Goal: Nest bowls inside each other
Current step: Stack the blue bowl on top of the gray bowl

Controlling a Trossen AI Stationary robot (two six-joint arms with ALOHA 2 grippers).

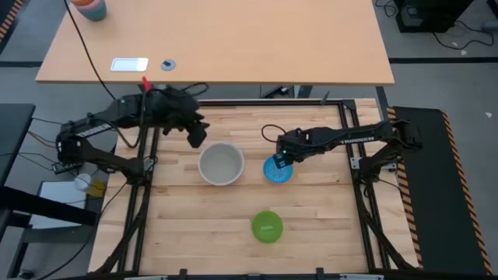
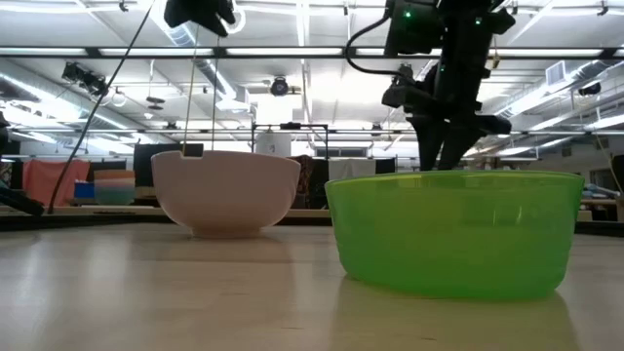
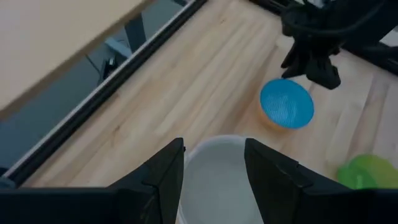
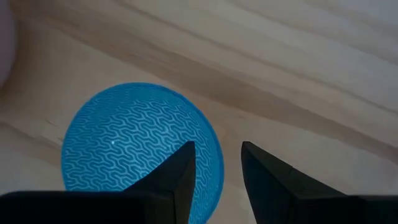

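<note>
Right wrist view: the right pincer (image 4: 214, 163), fingers spread, straddles the rim of the small blue plastic bowl (image 4: 134, 146), likely light, stiff and slippery, best pinched at its thin rim.

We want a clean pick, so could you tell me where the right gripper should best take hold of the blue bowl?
Probably the thin rim of the blue bowl, from straight above: it sits mouth-up, and the right gripper already straddles its edge.
</note>
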